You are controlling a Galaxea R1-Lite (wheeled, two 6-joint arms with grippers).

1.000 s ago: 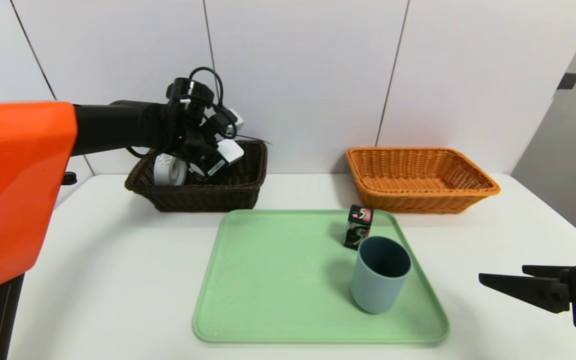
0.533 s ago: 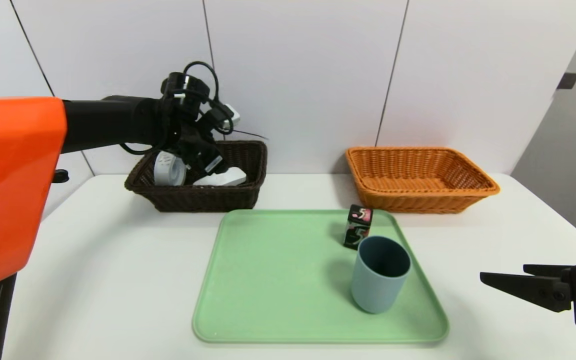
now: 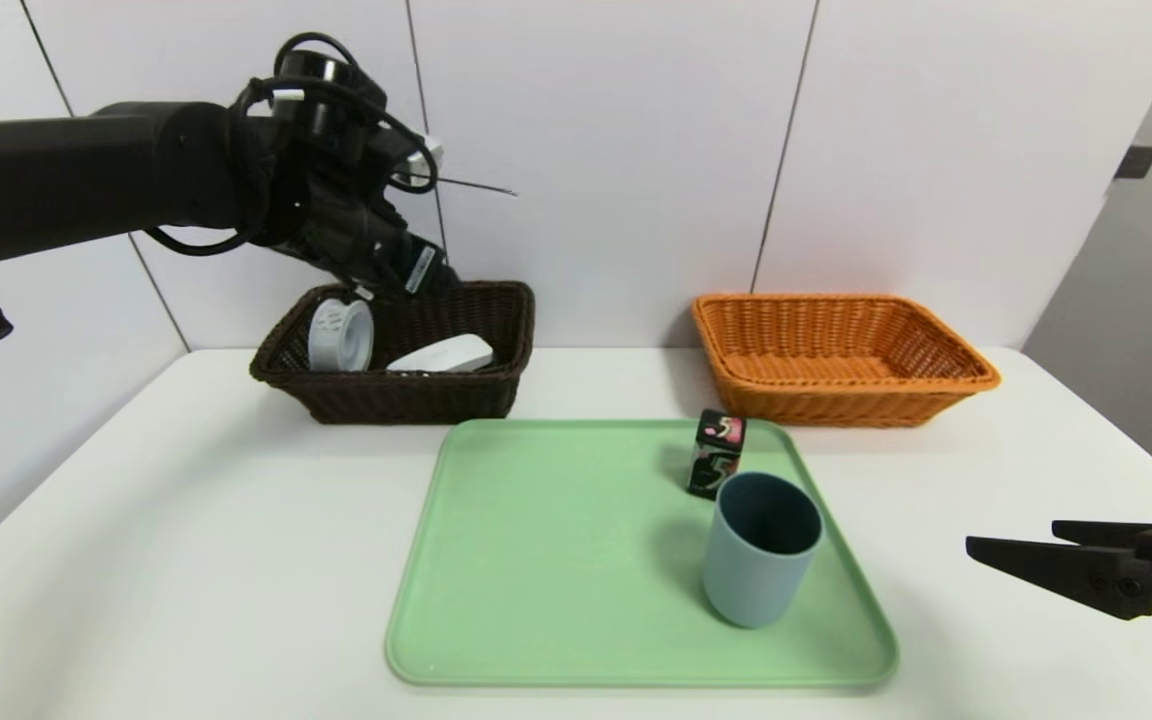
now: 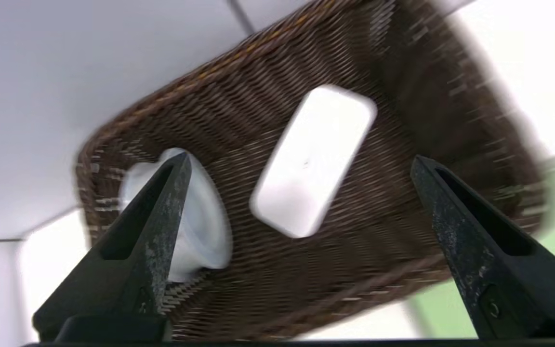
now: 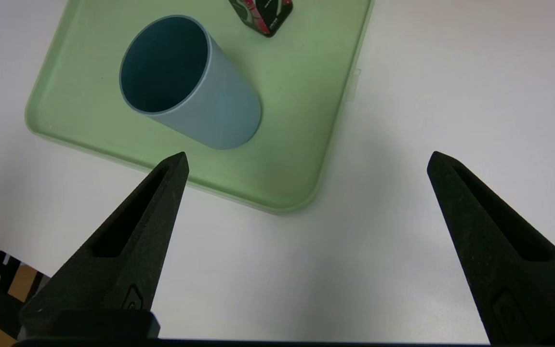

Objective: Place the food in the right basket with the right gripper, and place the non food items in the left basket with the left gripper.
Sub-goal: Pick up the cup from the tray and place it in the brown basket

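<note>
The left tool (image 4: 301, 166) is spread wide and holds nothing above the dark basket (image 3: 406, 400), where a white box (image 3: 446, 354) lies beside a white roll (image 3: 341, 335). The right tool (image 5: 310, 154), also wide, hangs beyond the right side of the green tray (image 3: 556, 560), on which a blue cup (image 3: 758, 560) stands near a small black box (image 3: 715, 460).

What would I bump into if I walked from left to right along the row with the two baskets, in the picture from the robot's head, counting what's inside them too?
White roll → white box → orange basket. The dark basket holds the first two, so it spans both their spots.
</note>
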